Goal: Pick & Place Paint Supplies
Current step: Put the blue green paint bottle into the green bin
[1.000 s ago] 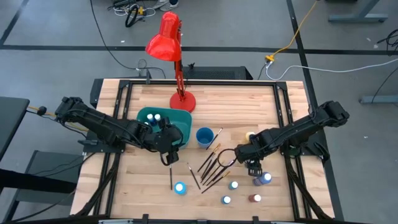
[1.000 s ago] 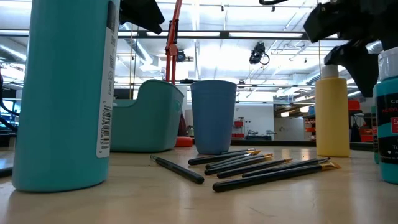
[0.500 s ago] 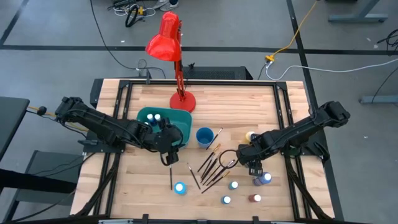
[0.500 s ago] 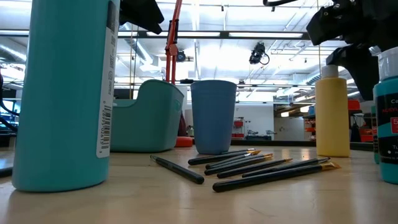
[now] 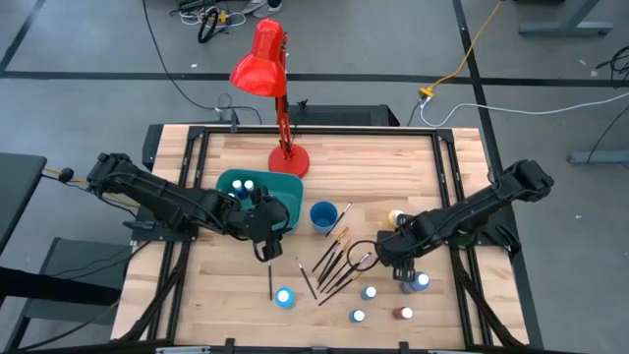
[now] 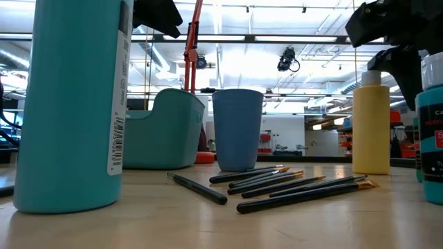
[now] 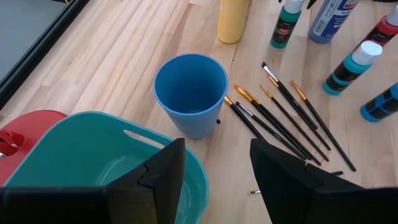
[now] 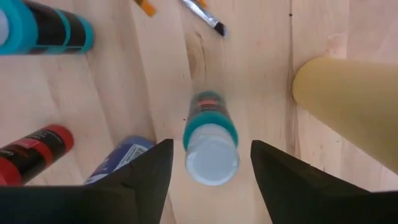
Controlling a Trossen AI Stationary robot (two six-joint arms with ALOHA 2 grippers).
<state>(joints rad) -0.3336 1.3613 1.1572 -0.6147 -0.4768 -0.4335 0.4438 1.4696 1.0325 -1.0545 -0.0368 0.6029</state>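
My right gripper (image 8: pixel 211 163) (image 5: pixel 395 258) points down, open, over a green white-capped paint bottle (image 8: pixel 210 121) that stands upright on the table. Its fingers stand either side of the cap without touching it. A tall yellow bottle (image 8: pixel 348 99) (image 6: pixel 370 121) stands close beside it. More small bottles (image 5: pixel 369 292) (image 5: pixel 404 314) (image 5: pixel 421 282) stand near the table's front edge, and a larger teal one (image 5: pixel 285 297) (image 6: pixel 69 104) stands to their left. Dark-handled brushes (image 5: pixel 334 261) (image 7: pixel 286 118) lie flat mid-table. My left gripper (image 7: pixel 214 168) (image 5: pixel 265 231) hangs open above the teal bin's near right corner.
The teal bin (image 5: pixel 257 192) (image 7: pixel 93 162) holds two bottles (image 5: pixel 246 184). A blue cup (image 5: pixel 322 214) (image 7: pixel 189 93) stands just right of it. A red desk lamp (image 5: pixel 285 157) stands at the back. In the right wrist view, red (image 8: pixel 34 152), blue (image 8: pixel 121 162) and teal-black (image 8: pixel 43 34) bottles stand near the green one.
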